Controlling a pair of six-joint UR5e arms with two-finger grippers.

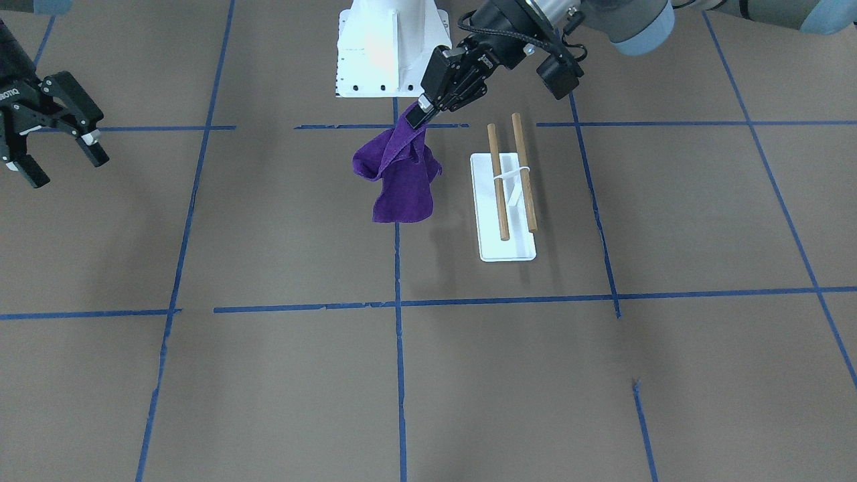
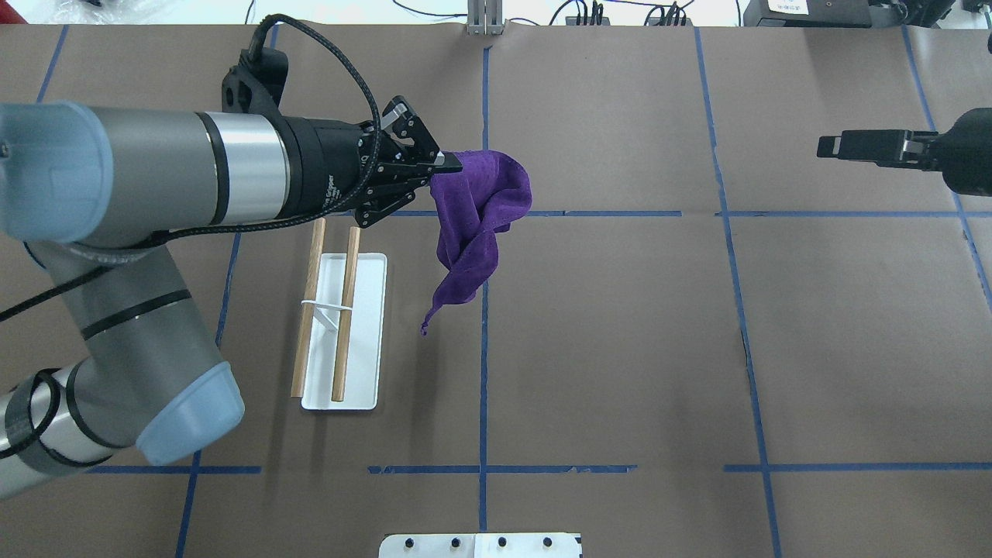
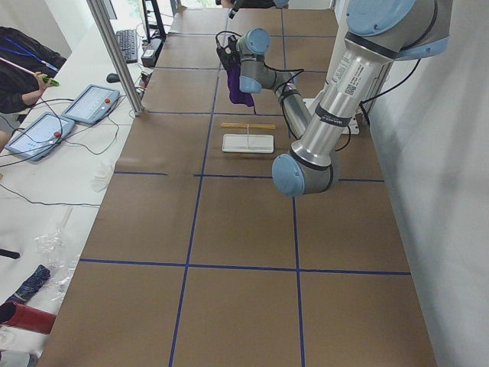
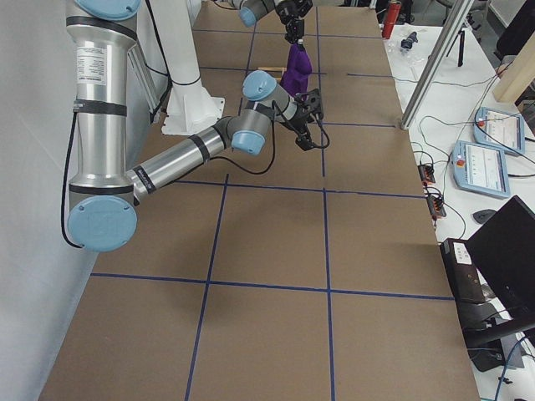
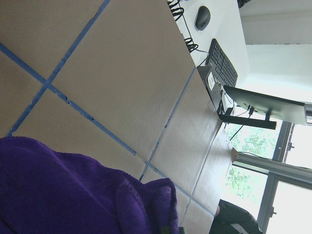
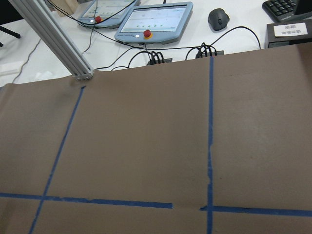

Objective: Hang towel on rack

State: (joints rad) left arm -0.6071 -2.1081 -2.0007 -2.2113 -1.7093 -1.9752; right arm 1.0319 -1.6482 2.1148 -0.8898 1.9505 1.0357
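Dangling towel (image 1: 402, 184) in left tool (image 1: 420, 115)

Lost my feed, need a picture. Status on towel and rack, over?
Left gripper shut on towel, dangling beside rack, not yet draped. Right gripper open, far off. Rack bare, path clear.

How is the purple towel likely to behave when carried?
Probably floppy: the towel hangs in loose folds from the left hand. Likely light: one small pinch at its edge holds it. It may land bunched on the rack.
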